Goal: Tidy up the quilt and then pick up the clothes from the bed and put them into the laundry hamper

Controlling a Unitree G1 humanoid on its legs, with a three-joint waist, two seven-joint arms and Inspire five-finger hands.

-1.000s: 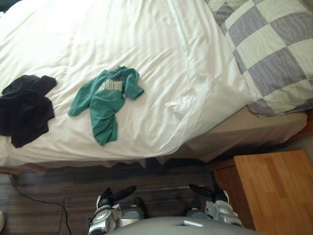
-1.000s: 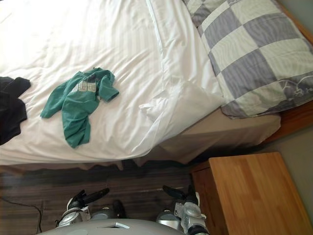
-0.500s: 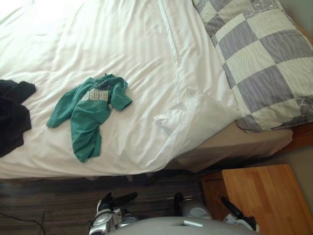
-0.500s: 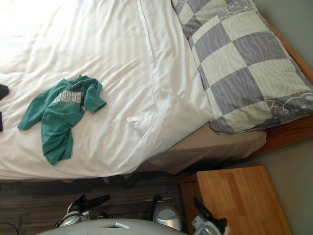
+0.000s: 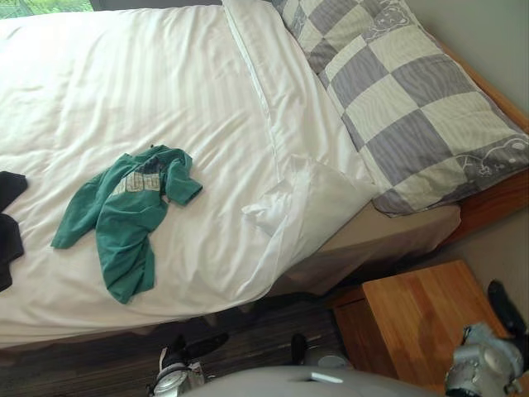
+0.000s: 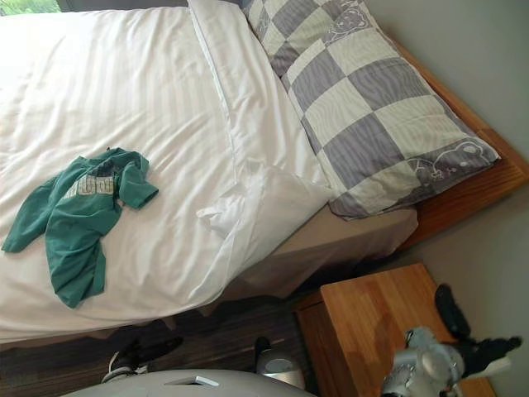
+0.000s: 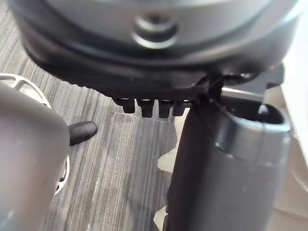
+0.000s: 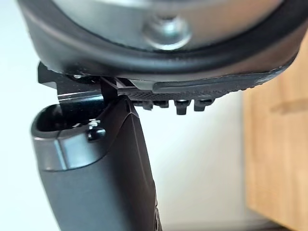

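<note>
Lying crumpled on white quilt (image 5: 165,99): green shirt (image 5: 124,217), sleeves splayed.

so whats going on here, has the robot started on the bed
Nothing is being handled yet. Both of the robot's hands are empty and open: the left hand low over the floor, the right hand above the wooden nightstand. A green shirt and a black garment lie on the white quilt, whose corner near the checked pillow is folded back.

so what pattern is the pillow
The pillow has large grey and pale cream checks, seen best in the right eye view.
</note>
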